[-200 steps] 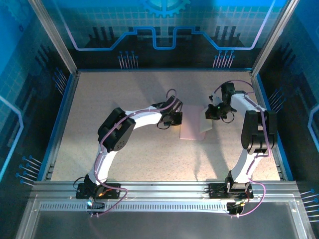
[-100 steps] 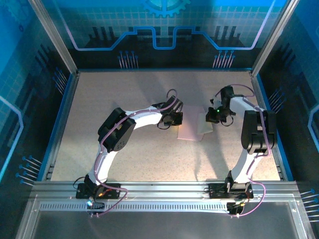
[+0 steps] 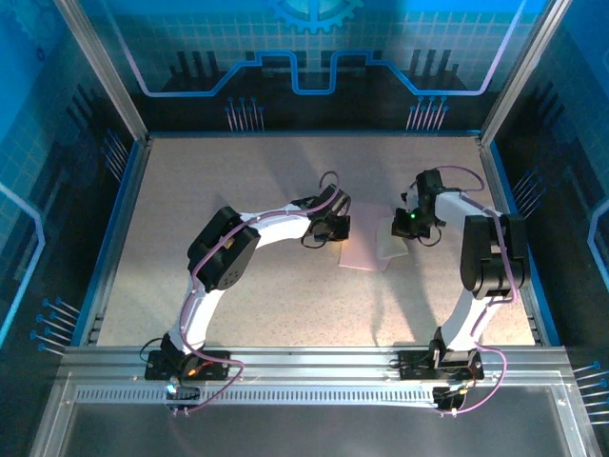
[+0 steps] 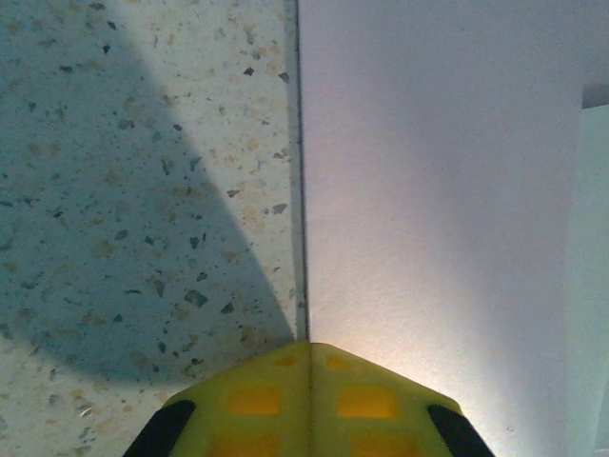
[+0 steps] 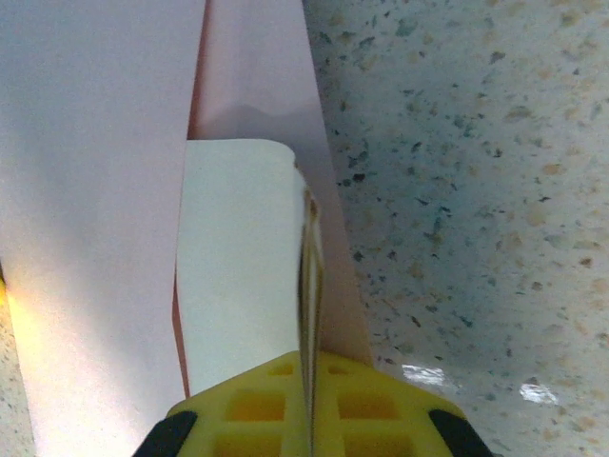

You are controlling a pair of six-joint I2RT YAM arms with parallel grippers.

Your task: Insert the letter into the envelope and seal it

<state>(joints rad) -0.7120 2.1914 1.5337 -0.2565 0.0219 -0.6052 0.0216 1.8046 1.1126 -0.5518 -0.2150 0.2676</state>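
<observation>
The pale pink envelope (image 3: 362, 249) lies flat at mid-table. My left gripper (image 3: 335, 231) is shut, its tips set at the envelope's left edge. In the left wrist view that edge runs straight into the seam of the gripper (image 4: 309, 345), with the envelope (image 4: 438, 190) spreading to its right; I cannot tell whether paper is pinched. My right gripper (image 3: 407, 227) is shut on the folded letter (image 3: 389, 240). In the right wrist view the letter (image 5: 233, 257) stands on edge in the gripper (image 5: 309, 357), its far end tucked between the layers of the envelope (image 5: 86, 190).
The speckled table (image 3: 238, 181) has a raised blue rim along the back and sides. The metal frame posts (image 3: 103, 71) rise at the back corners. Both arms arch in from the near edge towards the centre.
My right gripper has come down and turned a little with the letter, and less of the letter shows outside the envelope. The left arm has hardly moved, but the envelope has turned slightly, its near end to the left.
</observation>
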